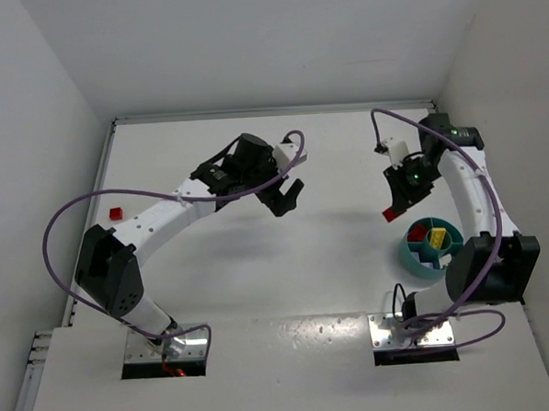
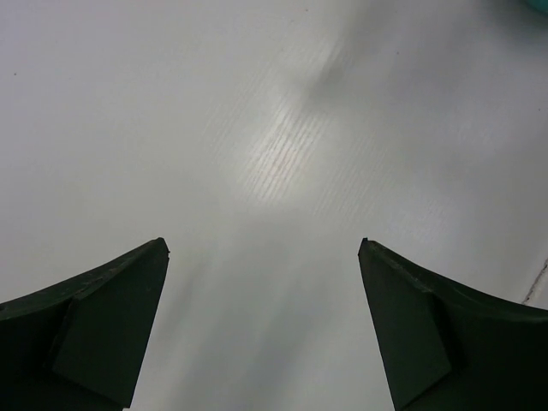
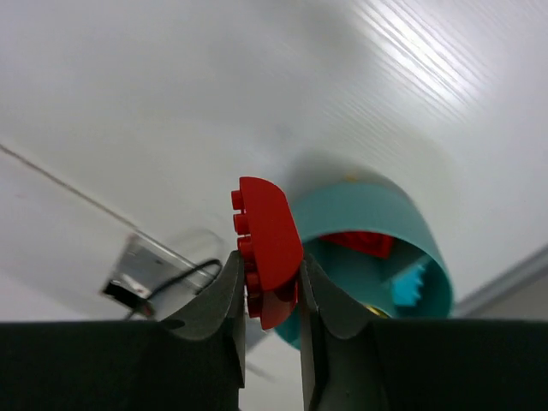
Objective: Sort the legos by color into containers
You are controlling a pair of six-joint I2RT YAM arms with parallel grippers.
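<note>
I'm clamping a red brick (image 3: pixel 267 240) in my right tool (image 3: pixel 265 287), the teal dish (image 3: pixel 368 214) sitting at its four o'clock. Centring over the red section before releasing is looking wise. My left tool (image 1: pixel 288 197) is gaping empty.

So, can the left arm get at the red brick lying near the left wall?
Probably yes: the left gripper is open and empty, and that red brick lies alone with nothing blocking it.
</note>
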